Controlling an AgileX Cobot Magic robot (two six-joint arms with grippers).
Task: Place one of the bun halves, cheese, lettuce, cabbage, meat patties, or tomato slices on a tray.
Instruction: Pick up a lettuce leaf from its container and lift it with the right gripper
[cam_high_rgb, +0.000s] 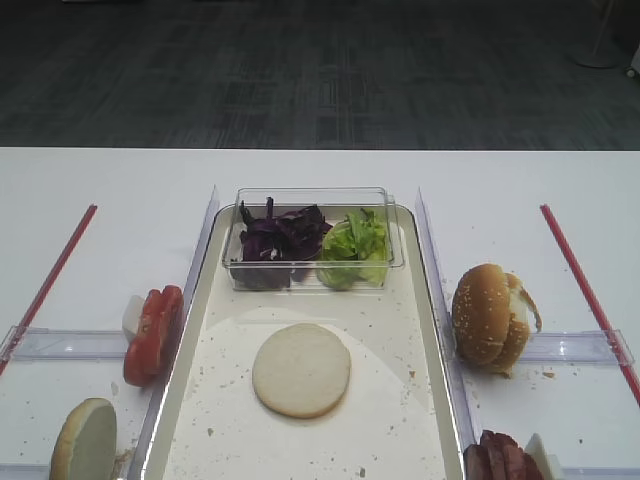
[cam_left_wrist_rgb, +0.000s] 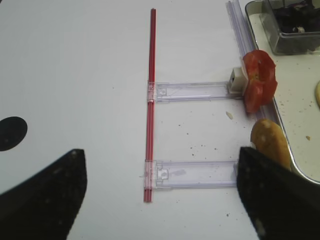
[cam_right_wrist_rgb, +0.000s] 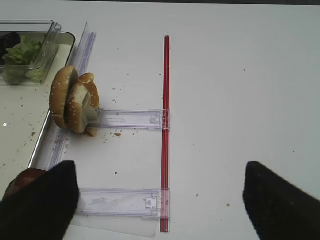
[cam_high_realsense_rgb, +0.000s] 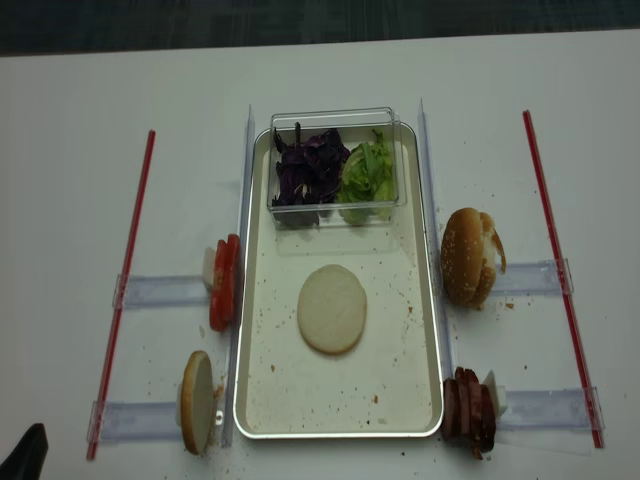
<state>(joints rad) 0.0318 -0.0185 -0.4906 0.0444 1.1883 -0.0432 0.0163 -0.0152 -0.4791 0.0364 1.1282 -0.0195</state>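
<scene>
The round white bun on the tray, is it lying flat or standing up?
Lying flat. The pale bun half rests face-up on the tray floor, its full round face showing from above, unlike the sesame buns standing on edge beside the tray.

White table (cam_high_rgb: 320, 170) filling the foreground, dark grey carpeted floor (cam_high_rgb: 300, 70) beyond, even overhead light

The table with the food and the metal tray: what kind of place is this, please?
Probably a lab bench set up for burger assembly, not a real kitchen. A metal tray sits on a plain white table, the tomato slices and meat patties stand in clear holders, and red strips mark zones.
</scene>
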